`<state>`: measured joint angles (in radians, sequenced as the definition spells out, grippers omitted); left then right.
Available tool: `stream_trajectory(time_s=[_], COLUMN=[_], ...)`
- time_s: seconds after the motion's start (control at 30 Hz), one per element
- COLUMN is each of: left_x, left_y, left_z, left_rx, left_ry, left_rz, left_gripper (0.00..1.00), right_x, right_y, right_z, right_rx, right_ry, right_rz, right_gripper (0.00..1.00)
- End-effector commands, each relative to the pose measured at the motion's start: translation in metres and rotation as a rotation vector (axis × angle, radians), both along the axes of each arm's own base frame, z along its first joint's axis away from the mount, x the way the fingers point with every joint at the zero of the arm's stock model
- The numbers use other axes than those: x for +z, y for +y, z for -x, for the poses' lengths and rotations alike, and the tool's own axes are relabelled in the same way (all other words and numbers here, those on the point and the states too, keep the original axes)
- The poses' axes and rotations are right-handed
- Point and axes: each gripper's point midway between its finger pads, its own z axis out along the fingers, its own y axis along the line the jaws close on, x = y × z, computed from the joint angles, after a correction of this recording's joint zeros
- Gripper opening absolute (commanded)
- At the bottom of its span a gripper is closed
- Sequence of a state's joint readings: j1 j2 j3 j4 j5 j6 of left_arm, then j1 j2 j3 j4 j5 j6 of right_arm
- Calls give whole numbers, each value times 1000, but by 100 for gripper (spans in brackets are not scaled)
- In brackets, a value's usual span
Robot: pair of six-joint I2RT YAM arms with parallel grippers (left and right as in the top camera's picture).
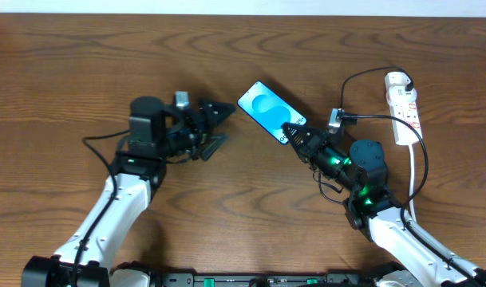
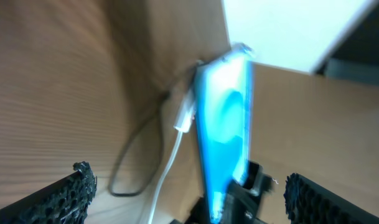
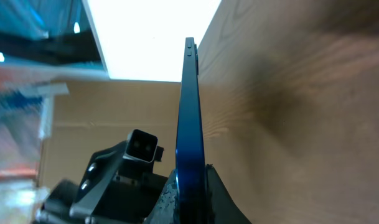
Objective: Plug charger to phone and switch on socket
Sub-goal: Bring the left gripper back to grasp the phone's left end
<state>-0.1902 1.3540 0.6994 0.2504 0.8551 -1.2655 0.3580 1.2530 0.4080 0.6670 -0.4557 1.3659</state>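
The phone [image 1: 262,109], with a bright blue screen, is held tilted near the table's middle. My right gripper [image 1: 291,132] is shut on its lower right end. In the right wrist view the phone [image 3: 190,118] shows edge-on between the fingers [image 3: 192,200]. My left gripper [image 1: 219,127] is open and empty just left of the phone. Its wrist view shows the phone [image 2: 226,118] ahead between the spread fingers [image 2: 198,205]. The white socket strip [image 1: 404,104] lies at the far right. The charger's black cable [image 1: 356,78] loops from the strip's top end; its tip is hidden.
The strip's white cord [image 1: 412,171] runs toward the table's front beside the right arm. A black cable loop [image 2: 130,158] and a white cord [image 2: 170,162] lie on the wood beyond the phone in the left wrist view.
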Motion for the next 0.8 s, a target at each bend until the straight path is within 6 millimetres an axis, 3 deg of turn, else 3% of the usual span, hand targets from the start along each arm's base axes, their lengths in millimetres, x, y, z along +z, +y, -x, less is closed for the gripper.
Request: stream_trajectory(time_s=[0.0,0.3,0.57,0.77], left_x=[10,10,33,35], left_y=[-11,-13,-14,-14], left_z=[-3,-5,-16,-16], left_rx=[11,54,82,80], left_ry=[-1,60,-15,-15], left_rz=[29,59,119,125], left_gripper=[98,98,98,97], right_x=[9,9,9,10], right_y=[1,20,45,55], right_z=[-2,11,28,35], right_rx=[-18,19,49,62], right_ry=[90,222,322,349], right_rz=[-119,-229,-297,-317], right_gripper=[1,1,1,1])
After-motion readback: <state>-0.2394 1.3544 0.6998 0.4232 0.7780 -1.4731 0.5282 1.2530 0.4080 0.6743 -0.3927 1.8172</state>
